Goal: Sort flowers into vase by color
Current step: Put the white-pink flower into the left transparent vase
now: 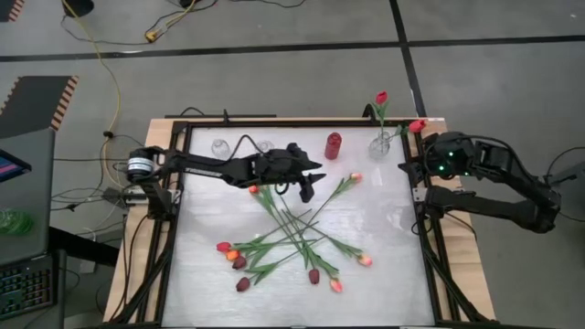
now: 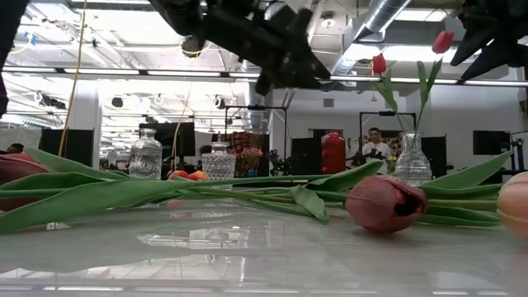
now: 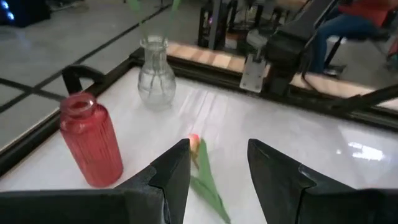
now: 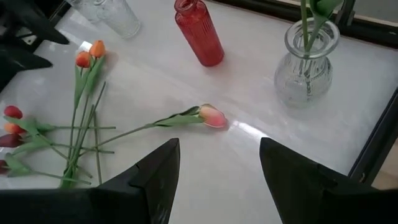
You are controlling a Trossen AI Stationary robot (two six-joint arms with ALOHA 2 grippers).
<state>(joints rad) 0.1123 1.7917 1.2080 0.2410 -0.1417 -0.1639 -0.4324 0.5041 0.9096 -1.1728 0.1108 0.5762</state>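
Note:
Several tulips lie crossed in a pile (image 1: 292, 224) on the white table, heads pink, orange, red and maroon. One pink tulip (image 1: 355, 177) (image 4: 212, 116) lies apart toward the far right. Two red tulips (image 2: 379, 63) (image 2: 444, 41) stand with their stems in a clear glass vase (image 1: 381, 143) (image 4: 308, 62). My left gripper (image 1: 308, 192) (image 3: 217, 162) hangs open above the pile's far end, empty, with the pink tulip's head (image 3: 194, 142) showing between its fingers. My right gripper (image 1: 409, 166) (image 4: 217, 168) is open and empty, raised near the clear vase.
A red ribbed vase (image 1: 334, 144) (image 3: 90, 140) stands at the far edge between the grippers. Two more clear glass vases (image 1: 219, 146) (image 1: 265, 144) stand at the far left. A black frame (image 1: 430, 238) borders the table. People sit in the room beyond (image 2: 375, 144).

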